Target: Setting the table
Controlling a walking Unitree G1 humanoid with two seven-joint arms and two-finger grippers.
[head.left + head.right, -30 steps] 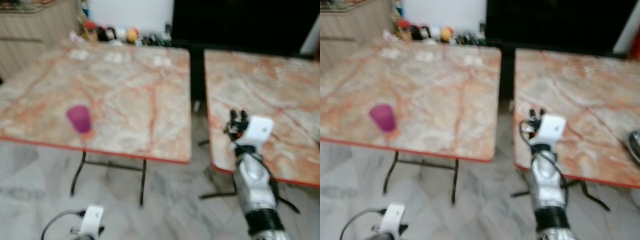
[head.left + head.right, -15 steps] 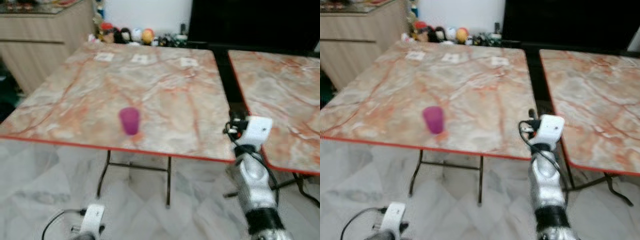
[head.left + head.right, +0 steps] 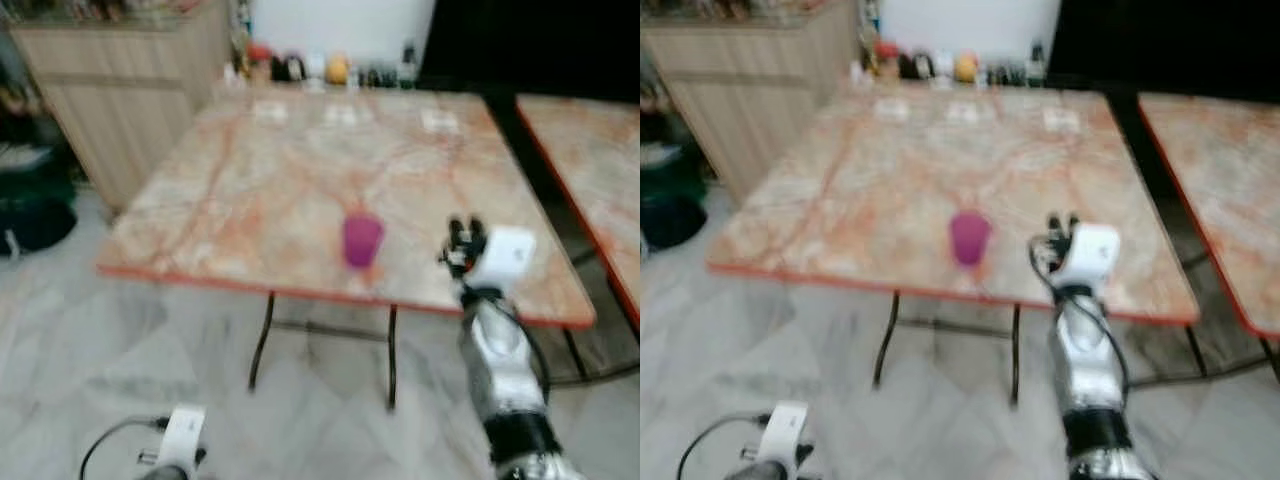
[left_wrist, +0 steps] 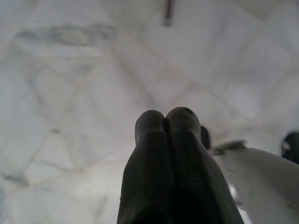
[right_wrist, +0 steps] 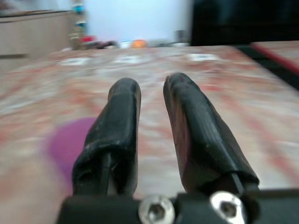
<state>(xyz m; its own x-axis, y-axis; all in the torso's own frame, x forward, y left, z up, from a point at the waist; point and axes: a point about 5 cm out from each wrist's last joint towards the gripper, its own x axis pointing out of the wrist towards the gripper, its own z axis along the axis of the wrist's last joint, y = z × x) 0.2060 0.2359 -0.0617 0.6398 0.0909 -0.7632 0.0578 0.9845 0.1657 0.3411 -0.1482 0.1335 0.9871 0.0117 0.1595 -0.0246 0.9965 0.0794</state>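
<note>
Left gripper (image 4: 166,135) hanging low over the floor, fingers pressed together. Right gripper (image 3: 1058,228) raised beside purple cup (image 3: 969,238), fingers slightly parted, empty. Cup upright near tabletop (image 3: 890,180) front edge; blurred approach could knock it off.

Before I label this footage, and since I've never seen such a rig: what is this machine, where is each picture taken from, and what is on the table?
This is a wheeled robot with two silver arms, each ending in two long black fingers. The two wide pictures come from cameras in its head, looking down and forward. They show a marble-patterned table with a red edge and, on it, a small purple plastic cup. A second, similar table stands to the right. The raised right gripper sits beside the cup, fingers slightly apart, holding nothing. The other two pictures come from wrist cameras. The left gripper hangs low over the pale tiled floor, fingers pressed together.
</note>
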